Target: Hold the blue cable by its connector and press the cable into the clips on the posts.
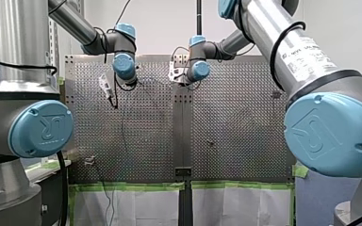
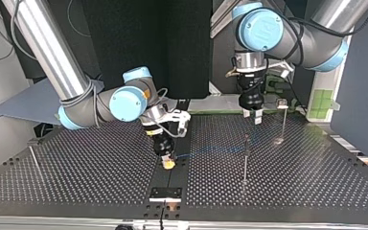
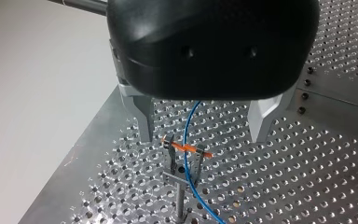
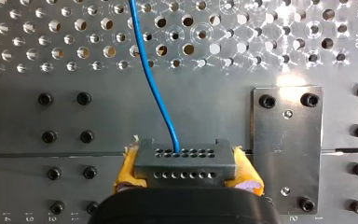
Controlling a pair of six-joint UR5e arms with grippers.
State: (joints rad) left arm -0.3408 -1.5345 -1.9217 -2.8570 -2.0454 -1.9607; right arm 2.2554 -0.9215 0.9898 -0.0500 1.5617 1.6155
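The right gripper (image 4: 186,171) had its yellow pads (image 4: 128,170) pinched on the connector (image 4: 185,158), a dark grey block with two rows of small holes, low over the table (image 4: 74,135). The blue cable (image 4: 154,84), thin and glossy, left one upper hole and curved away. The left gripper (image 3: 203,126) held its metal fingers (image 3: 142,116) spread, and the cable ran between them past the clip (image 3: 184,149) on a post (image 3: 180,196).

Green tape (image 1: 132,186) edges the perforated table (image 1: 245,108), which carries a bolted plate (image 4: 286,149).
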